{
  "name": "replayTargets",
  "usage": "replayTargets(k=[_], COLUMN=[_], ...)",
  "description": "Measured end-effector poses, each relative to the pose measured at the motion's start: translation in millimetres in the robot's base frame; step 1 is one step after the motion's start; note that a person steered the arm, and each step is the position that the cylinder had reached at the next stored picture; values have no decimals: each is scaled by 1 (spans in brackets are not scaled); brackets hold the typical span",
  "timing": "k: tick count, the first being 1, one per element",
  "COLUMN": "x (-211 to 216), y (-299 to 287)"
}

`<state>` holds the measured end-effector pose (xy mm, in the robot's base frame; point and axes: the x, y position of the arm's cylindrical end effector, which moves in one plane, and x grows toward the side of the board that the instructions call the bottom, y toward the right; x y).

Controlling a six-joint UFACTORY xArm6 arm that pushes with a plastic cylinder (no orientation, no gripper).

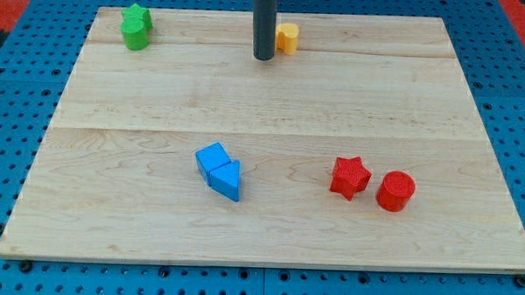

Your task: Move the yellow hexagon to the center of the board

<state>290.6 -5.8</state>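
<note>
The yellow hexagon (287,37) sits near the view's top edge of the wooden board (273,104), a little right of the middle. My tip (264,56) stands just left of it and slightly lower in the view. The rod's side hides the hexagon's left edge, so I cannot tell whether they touch.
A green block (136,27) lies at the top left. A blue cube (213,158) and a blue triangular block (227,180) touch each other below the centre. A red star (350,177) and a red cylinder (395,191) lie at the lower right.
</note>
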Motion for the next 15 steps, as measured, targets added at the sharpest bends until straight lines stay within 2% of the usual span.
replayTargets(k=[3, 4, 5, 6, 7, 10, 14, 15], x=[7, 20, -14, -58, -51, -69, -55, -5], y=[4, 45, 124, 118, 110, 65, -6, -1])
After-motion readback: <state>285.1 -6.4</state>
